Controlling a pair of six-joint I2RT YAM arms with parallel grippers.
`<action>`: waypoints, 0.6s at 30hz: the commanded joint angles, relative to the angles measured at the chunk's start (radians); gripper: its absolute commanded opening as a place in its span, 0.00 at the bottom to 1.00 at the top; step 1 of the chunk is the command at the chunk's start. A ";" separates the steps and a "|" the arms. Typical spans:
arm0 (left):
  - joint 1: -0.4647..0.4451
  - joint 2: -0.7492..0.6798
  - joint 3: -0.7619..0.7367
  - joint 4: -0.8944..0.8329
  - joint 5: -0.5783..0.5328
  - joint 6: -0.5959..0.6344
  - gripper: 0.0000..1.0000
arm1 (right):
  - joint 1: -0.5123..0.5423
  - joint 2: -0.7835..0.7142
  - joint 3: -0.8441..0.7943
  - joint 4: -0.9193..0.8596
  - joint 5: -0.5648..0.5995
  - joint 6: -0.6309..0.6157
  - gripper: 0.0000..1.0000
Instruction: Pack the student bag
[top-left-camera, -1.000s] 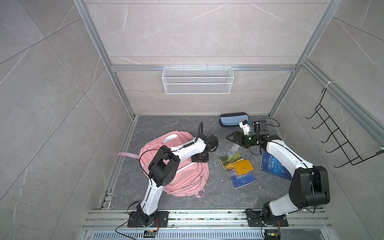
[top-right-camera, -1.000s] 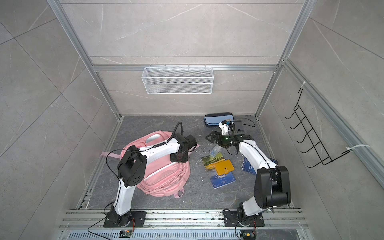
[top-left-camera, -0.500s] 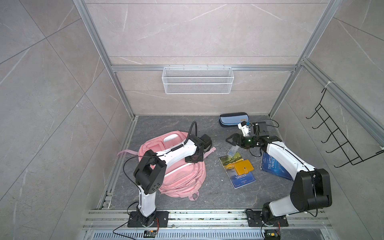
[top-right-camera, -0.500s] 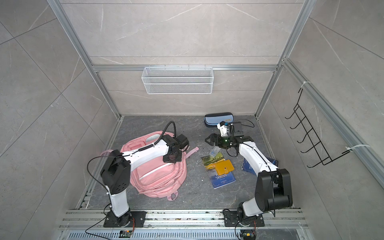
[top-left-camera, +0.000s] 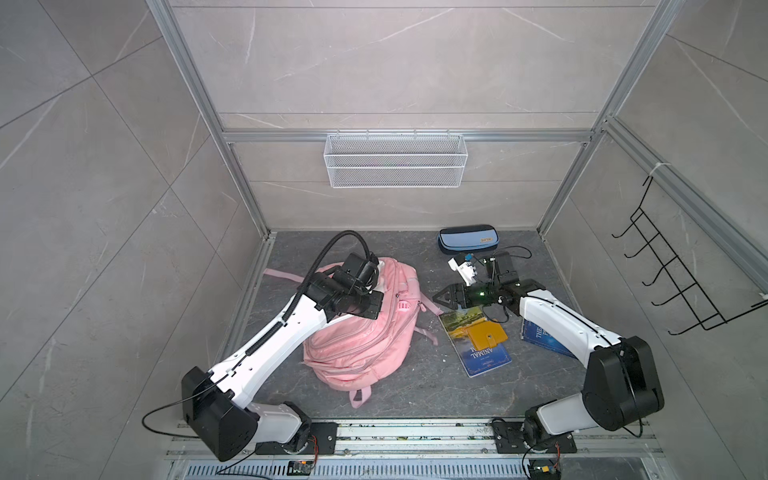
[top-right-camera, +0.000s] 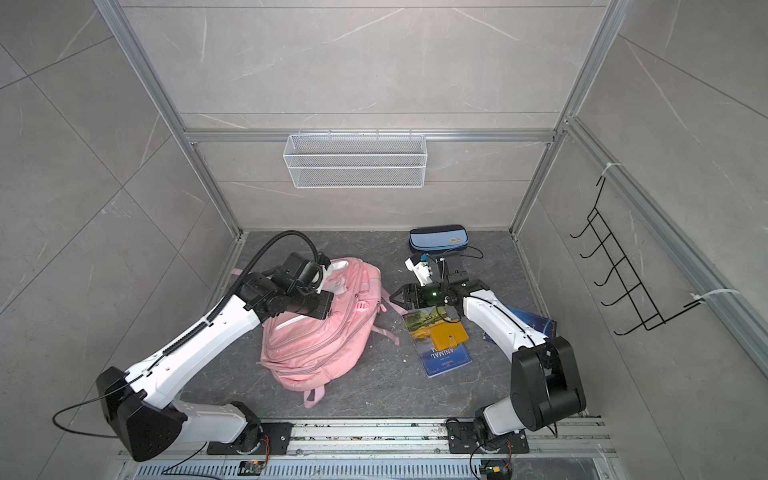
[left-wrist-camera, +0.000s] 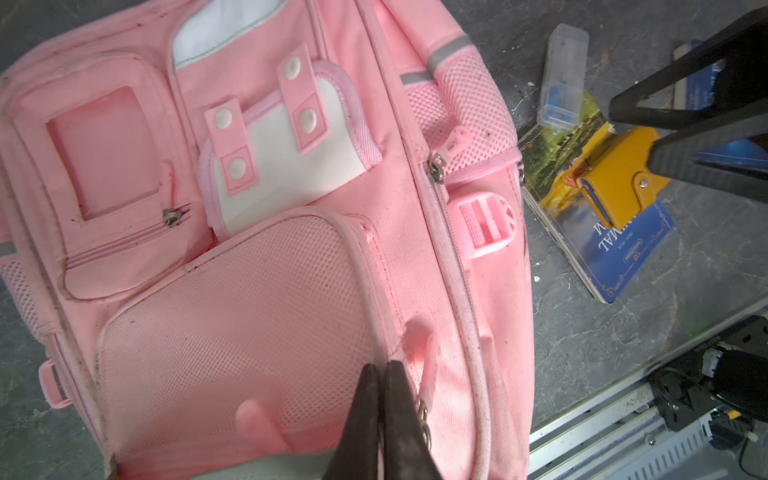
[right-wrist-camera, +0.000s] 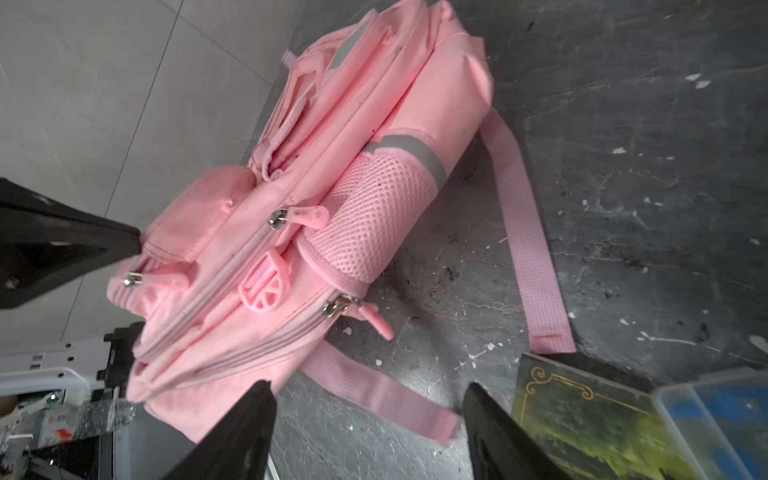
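Observation:
The student bag (top-left-camera: 361, 345) is a pink backpack lying front up on the dark floor, seen in both top views (top-right-camera: 316, 345). My left gripper (left-wrist-camera: 381, 368) is shut just over the bag's mesh front pocket (left-wrist-camera: 249, 291), beside a pink zip pull (left-wrist-camera: 430, 361). Nothing shows between its fingers. From above, this gripper (top-left-camera: 374, 305) hangs over the bag's upper half. My right gripper (right-wrist-camera: 369, 390) is open, raised beside the bag's side pocket (right-wrist-camera: 374, 216), with a pink strap (right-wrist-camera: 374, 395) on the floor between its fingers. In a top view the right gripper (top-left-camera: 440, 297) points at the bag's right edge.
A landscape-cover book (top-left-camera: 478, 349) lies right of the bag with a yellow wallet (top-left-camera: 486, 336) on it. A clear plastic box (left-wrist-camera: 563, 75) sits beside it. A second blue book (top-left-camera: 544, 336) lies under the right arm. A blue pencil case (top-left-camera: 467, 240) lies at the back, below a wire basket (top-left-camera: 395, 160).
My left gripper has shut and its arm has swung left; the bag has turned and shifted with it. The right gripper has moved toward the bag's side and its jaws have narrowed.

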 joint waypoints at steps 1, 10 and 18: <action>0.011 -0.046 0.018 0.060 0.099 0.089 0.00 | 0.028 0.000 -0.006 0.047 -0.099 -0.022 0.63; 0.031 -0.023 0.050 0.073 0.154 0.077 0.00 | 0.104 -0.130 -0.107 0.034 -0.067 0.021 0.41; 0.061 -0.030 0.058 0.078 0.208 0.088 0.00 | 0.142 -0.155 -0.160 0.005 0.034 0.020 0.38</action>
